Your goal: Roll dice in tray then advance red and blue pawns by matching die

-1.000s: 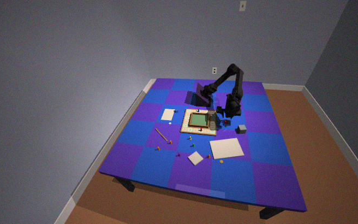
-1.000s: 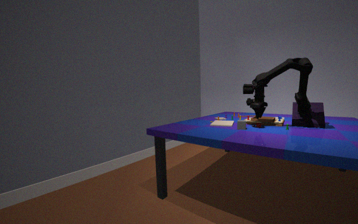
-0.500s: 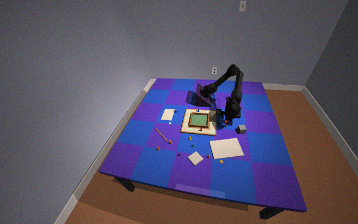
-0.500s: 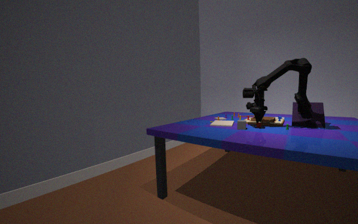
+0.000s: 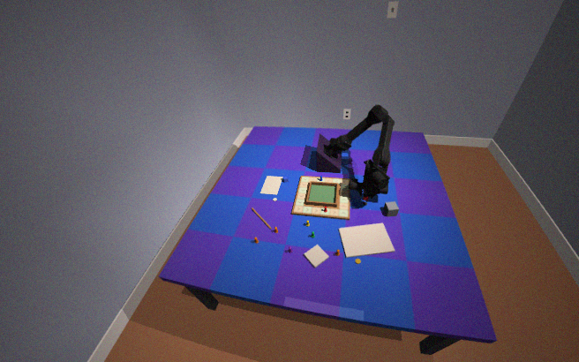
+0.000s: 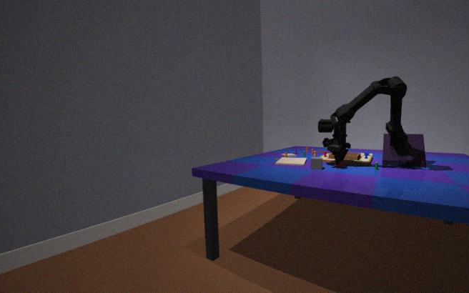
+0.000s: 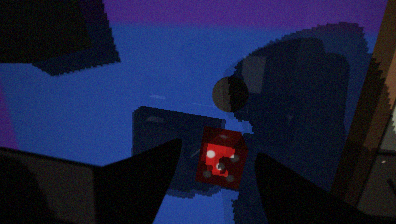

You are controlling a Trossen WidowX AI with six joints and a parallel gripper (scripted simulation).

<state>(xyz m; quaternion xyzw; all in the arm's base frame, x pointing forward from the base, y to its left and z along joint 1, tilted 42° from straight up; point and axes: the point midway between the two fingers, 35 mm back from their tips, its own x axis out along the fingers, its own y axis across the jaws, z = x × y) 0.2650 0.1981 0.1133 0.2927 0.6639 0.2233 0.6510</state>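
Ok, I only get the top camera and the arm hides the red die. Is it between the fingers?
Observer: Yes. The wrist view shows the red die between the open fingers, with a gap on each side.
Operator: Are the fingers low enough?
Observer: In the exterior view they reach right down to the table, next to the grey block.

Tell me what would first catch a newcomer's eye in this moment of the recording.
The black arm arches over the blue and purple checkered table, its gripper lowered beside the game board. In the wrist view a bright red die sits on a blue square between the dark, parted jaws, not yet gripped. Small colored pawns and pale cards lie scattered near the board.
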